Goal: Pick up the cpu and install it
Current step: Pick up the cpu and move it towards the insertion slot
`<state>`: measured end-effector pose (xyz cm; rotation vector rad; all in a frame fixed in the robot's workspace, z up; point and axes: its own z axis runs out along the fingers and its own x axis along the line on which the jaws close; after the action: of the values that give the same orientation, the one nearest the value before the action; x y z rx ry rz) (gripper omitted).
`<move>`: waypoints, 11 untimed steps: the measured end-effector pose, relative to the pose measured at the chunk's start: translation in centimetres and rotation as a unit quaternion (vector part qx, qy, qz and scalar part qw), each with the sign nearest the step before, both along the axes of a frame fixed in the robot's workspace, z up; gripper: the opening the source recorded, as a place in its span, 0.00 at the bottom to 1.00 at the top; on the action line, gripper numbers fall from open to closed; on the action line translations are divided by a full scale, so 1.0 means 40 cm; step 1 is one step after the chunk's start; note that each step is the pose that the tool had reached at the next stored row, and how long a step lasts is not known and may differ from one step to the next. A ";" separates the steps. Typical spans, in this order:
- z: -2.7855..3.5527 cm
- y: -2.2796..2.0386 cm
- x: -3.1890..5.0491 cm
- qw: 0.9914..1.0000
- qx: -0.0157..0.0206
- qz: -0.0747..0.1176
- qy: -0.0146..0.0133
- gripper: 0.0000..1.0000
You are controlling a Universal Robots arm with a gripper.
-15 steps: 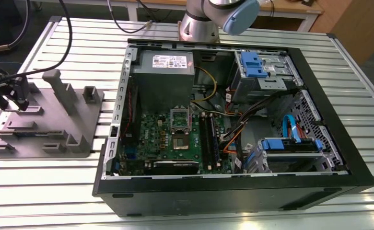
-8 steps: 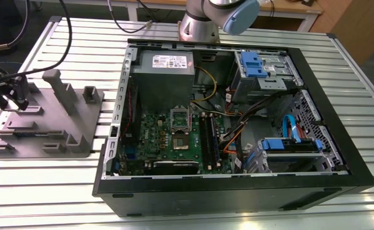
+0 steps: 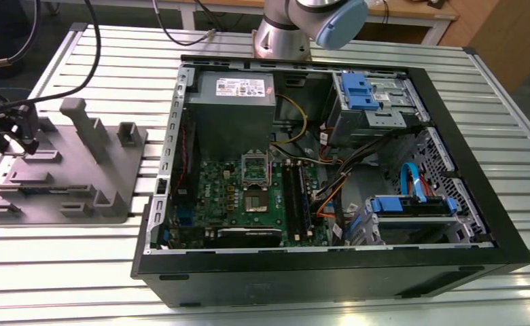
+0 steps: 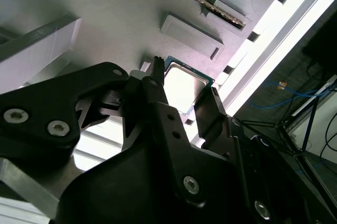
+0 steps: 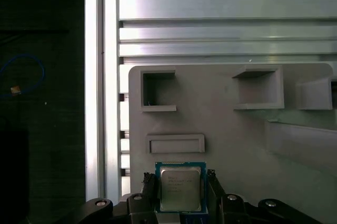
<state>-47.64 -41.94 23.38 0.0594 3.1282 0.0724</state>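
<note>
Exterior view: the gripper (image 3: 13, 139) is way over on the exterior view's left, down at the grey fixture plate (image 3: 75, 170) on the bench (image 3: 111, 61), well apart from the open computer case (image 3: 338, 272).

Second wrist view: the cpu (image 4: 184, 83) sits between the two black fingers (image 4: 158, 103), with the gripper closed on its opposite edges.

First wrist view: same deal, cpu clamped over the fixture plate near its edge, silver top facing the camera.
</note>
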 end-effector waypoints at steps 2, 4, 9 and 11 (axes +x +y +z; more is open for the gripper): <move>0.001 0.000 0.000 1.000 0.000 0.000 0.000 0.47; 0.004 0.000 0.000 1.000 0.000 0.000 0.000 0.47; 0.007 0.000 0.000 1.000 0.000 0.000 0.000 0.47; 0.008 0.000 0.000 1.000 0.000 0.000 0.000 0.47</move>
<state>-47.64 -41.94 23.68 0.0594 3.1282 0.0724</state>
